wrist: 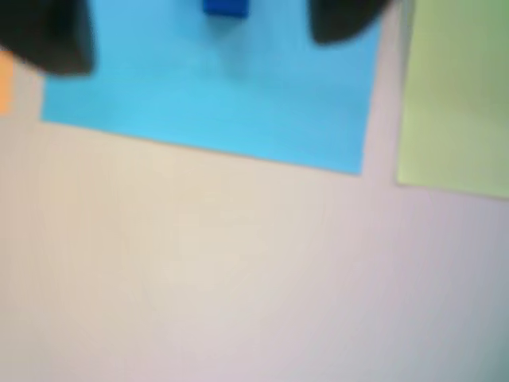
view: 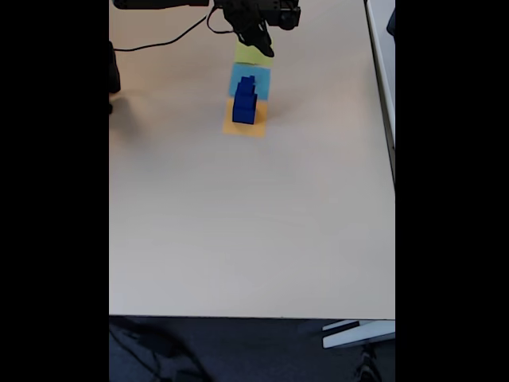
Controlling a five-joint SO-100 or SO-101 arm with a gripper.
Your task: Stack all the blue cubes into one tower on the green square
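Note:
In the fixed view the blue cubes (view: pixel 244 103) stand as a dark column rising from the orange square (view: pixel 238 127). The column's top lies in front of the light-blue square (view: pixel 261 83). The green square (view: pixel 251 56) lies just beyond, partly under my gripper (view: pixel 262 44), which hangs above it. In the wrist view a small blue cube (wrist: pixel 226 7) shows at the top edge on the light-blue square (wrist: pixel 207 103). It sits between my two black fingers (wrist: pixel 48 36). The gripper (wrist: pixel 199 48) is open and holds nothing. The green square (wrist: pixel 457 95) has no cube on it.
A sliver of the orange square (wrist: pixel 5 79) shows at the wrist view's left edge. A black cable (view: pixel 159 41) runs across the table's far left. The table edge (view: pixel 254 317) is near the bottom, and a wide bare tabletop (view: pixel 238 223) lies in front of the squares.

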